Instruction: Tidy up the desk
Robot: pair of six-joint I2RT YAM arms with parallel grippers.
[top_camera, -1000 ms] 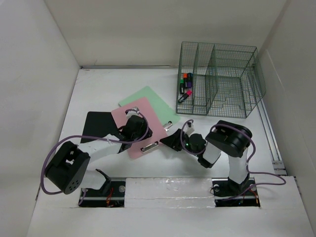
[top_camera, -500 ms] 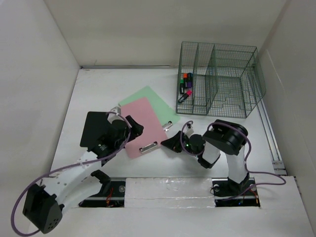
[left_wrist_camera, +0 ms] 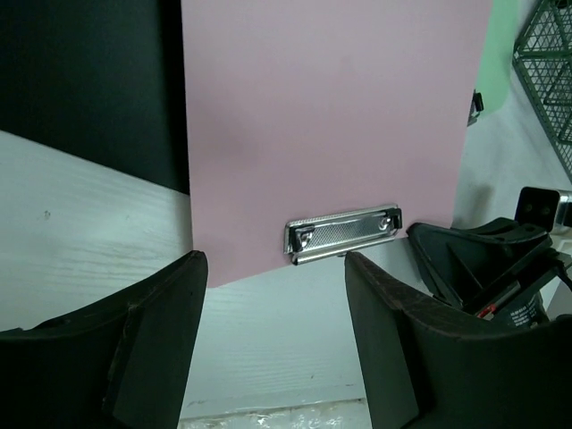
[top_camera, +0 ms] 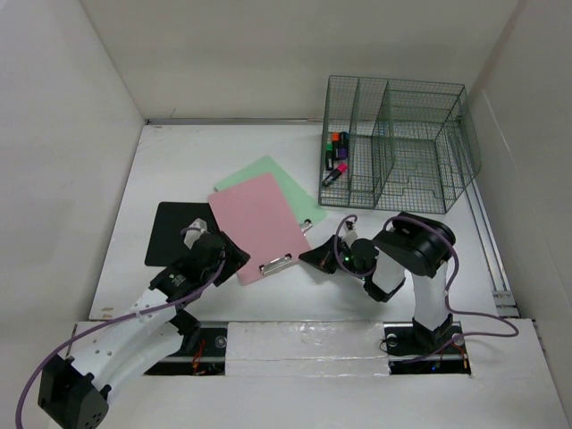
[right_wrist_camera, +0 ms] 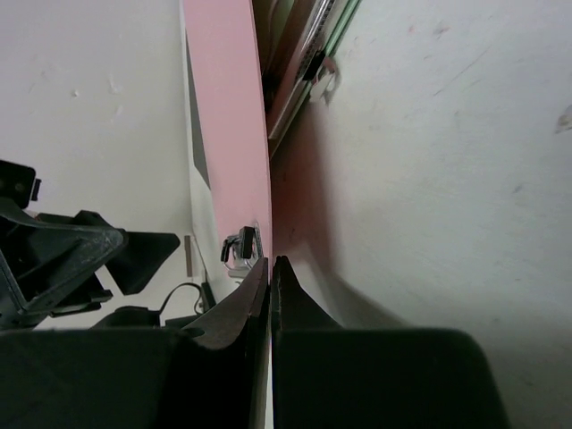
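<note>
Tidying the large flat white desk [top_camera: 179, 161], stretched wall to wall, by pinching the thin pink clipboard [top_camera: 257, 223] at its metal-clip end toward the near edge in the right gripper [right_wrist_camera: 270, 264], seemingly to tilt it off the pale green clipboard [top_camera: 277, 179], with the left gripper [left_wrist_camera: 274, 268] spread empty beside.

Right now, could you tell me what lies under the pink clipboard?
A green clipboard shows past the pink clipboard at its far edge, a black clipboard at its left. How far they reach beneath is covered.
</note>
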